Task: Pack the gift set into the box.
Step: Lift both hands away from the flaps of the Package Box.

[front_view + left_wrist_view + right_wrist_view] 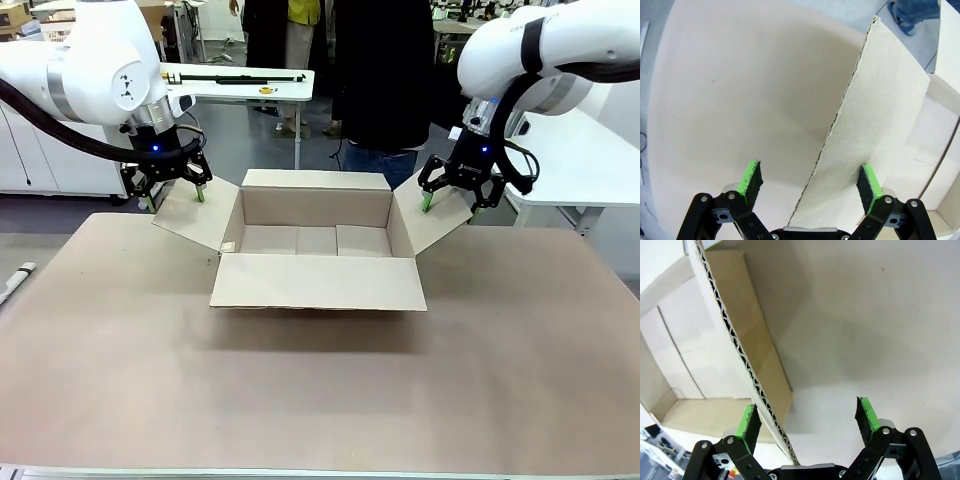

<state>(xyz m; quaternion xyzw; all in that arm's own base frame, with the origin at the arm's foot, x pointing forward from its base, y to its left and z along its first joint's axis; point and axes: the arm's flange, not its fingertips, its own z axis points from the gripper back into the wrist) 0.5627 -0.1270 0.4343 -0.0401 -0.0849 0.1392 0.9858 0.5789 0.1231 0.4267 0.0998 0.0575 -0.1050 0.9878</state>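
Note:
The box stands open in the middle of the table, its four flaps spread outward and its inside bare. Above the left flap my left gripper is open; in the left wrist view that flap rises edge-on between the open left gripper's green pads, untouched. My right gripper hangs open over the right flap; in the right wrist view the flap's corrugated edge runs just inside one pad of the open right gripper. The gift set is out of view.
A person in dark clothes stands behind the box at the far side. The brown tabletop stretches wide in front of the box. White tables stand beyond the table at right and back left.

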